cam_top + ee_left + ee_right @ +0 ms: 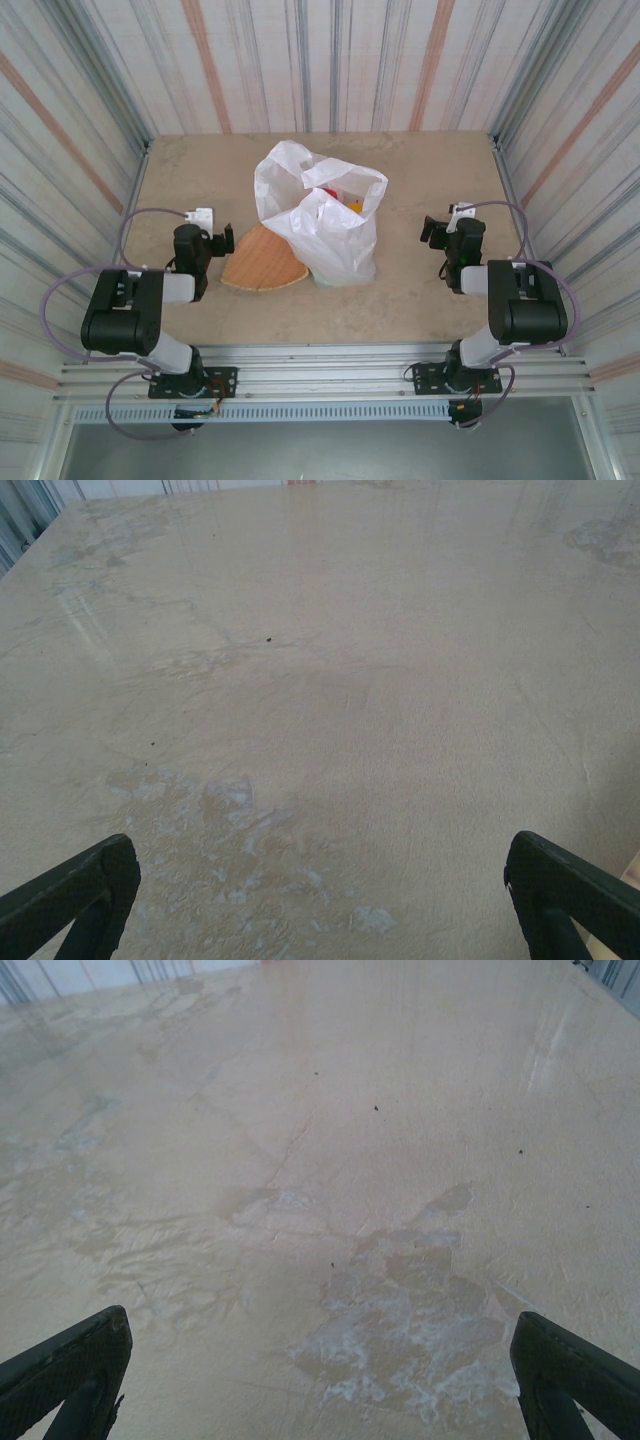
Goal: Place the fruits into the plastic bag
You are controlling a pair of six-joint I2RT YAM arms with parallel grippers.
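Note:
The white crinkled plastic bag [320,215] stands mid-table with its mouth up. Inside it I make out a red fruit [327,191] and a yellow-orange fruit [354,206]; any others are hidden by the plastic. My left gripper [218,243] rests low at the left of the bag, open, with only bare tabletop between its fingers [75,890]. My right gripper [436,232] sits to the right of the bag, also open and holding nothing, its fingers [565,1365] wide apart over the table.
A flat tan wooden plate [262,262] lies against the bag's front left, right beside the left gripper. The beige table [400,290] is walled by corrugated panels on three sides. A metal rail runs along the near edge.

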